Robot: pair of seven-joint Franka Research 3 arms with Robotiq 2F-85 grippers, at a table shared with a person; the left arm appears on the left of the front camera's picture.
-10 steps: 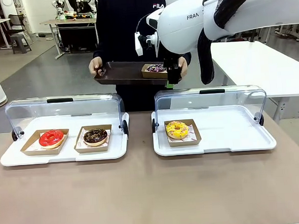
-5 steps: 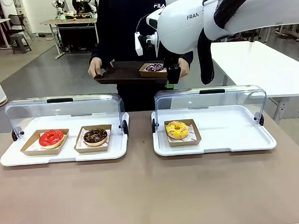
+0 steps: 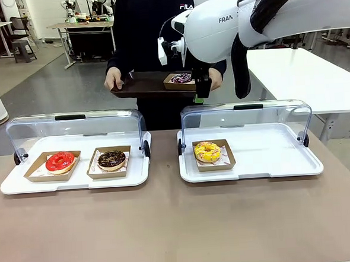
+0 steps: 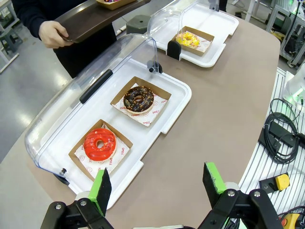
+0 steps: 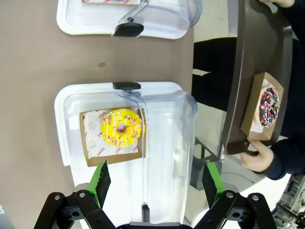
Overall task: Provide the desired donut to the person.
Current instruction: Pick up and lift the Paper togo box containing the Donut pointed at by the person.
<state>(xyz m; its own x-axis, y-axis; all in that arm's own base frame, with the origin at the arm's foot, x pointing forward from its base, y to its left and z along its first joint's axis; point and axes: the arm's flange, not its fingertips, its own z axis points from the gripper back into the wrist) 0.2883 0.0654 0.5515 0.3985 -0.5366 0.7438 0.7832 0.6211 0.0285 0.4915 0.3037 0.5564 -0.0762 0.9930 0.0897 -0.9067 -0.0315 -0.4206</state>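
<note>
Though small, "FILA" logo [image 3: 184, 7] on person [image 3: 142, 32]

Bright even indoor light, soft shadows, faint glare on clear lids [image 3: 74, 128]

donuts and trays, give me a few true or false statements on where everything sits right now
1. The red donut and the chocolate donut share the left display tray. True.
2. The yellow donut lies on the brown tray. False: the yellow donut sits in the right display tray; the brown tray carries a dark sprinkled donut in a paper box.
3. The person holds the brown tray with both hands. True.
4. The left tool is shut on a donut. False: it is open and empty, above the table near the left display tray.
</note>
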